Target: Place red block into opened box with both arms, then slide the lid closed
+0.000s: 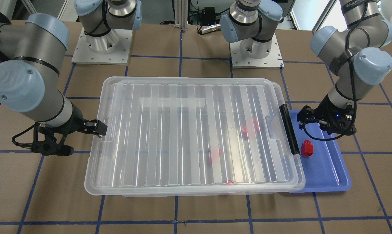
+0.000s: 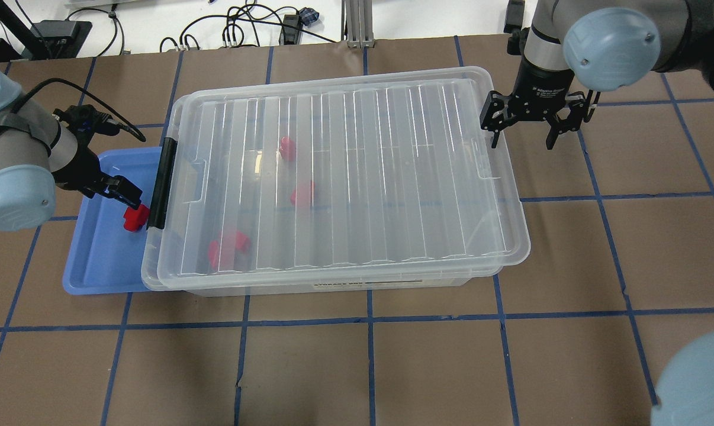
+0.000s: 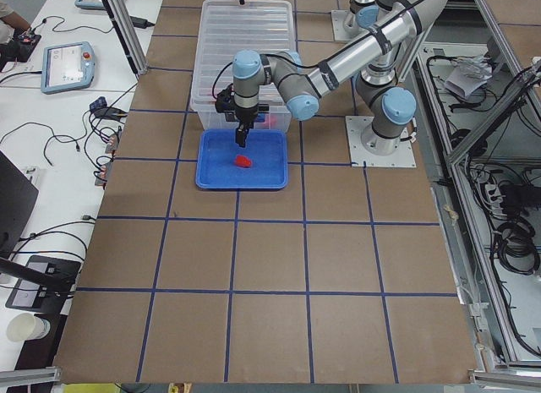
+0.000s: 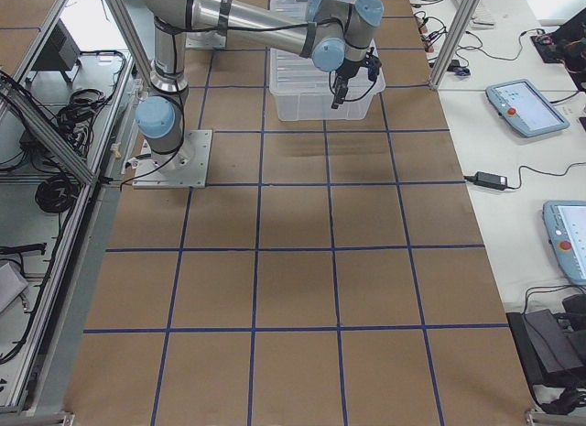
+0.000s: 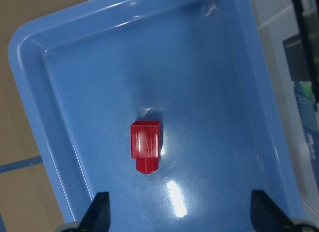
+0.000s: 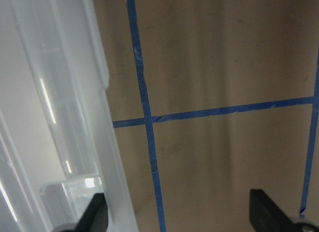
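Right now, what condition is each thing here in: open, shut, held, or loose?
Small red plastic block: lying loose in the tray, not gripped.
Shallow blue plastic tray: holds that one block.
Large clear plastic box: covered, red pieces inside.
Ribbed clear plastic lid: resting on the box, almost fully over it.
Left claw: open, above the block.
Right claw: open, empty, beside the box's end.

I see my left claw (image 2: 123,192) pointing down with its fingers spread wide and nothing between them, the left arm (image 2: 13,160) bent sharply at the wrist. My right claw (image 2: 523,135) hangs straight down, likewise spread and empty, under the right arm (image 2: 605,41).
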### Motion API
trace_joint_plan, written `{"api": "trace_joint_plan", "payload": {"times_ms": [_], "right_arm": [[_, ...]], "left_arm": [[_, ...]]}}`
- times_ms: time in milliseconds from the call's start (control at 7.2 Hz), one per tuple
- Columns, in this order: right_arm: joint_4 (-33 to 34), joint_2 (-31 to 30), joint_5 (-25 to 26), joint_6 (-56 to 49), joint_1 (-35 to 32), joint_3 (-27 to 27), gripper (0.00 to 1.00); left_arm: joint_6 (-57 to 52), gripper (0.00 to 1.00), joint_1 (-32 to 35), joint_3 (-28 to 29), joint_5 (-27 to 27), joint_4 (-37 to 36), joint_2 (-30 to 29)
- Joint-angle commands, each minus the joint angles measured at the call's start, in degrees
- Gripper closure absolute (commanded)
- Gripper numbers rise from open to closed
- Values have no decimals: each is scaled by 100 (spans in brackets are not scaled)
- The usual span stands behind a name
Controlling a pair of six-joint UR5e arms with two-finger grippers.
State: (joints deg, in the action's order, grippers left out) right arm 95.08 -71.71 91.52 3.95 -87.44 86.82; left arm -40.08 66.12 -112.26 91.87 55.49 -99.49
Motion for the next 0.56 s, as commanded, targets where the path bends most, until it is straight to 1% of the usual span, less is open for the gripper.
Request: {"api": "trace_joint_plan", "payload": {"times_ms": [0,139,278,417], "right_arm": [[11,-1,23,-44,165,-25,0],[-16,-9,49,-166,331,-16,0],[-33,-18,267,-219,437,-8,0],[1,-18,322,-359,465,-16,0]], "left_arm": [[-140,0,-283,-59,-29,-38,-298],[-114,0,-293,-33,-29,-55,-491],[-96,0,-293,28,-38,-73,-623],[-114,0,-293,3,-47,-195,-738]]}}
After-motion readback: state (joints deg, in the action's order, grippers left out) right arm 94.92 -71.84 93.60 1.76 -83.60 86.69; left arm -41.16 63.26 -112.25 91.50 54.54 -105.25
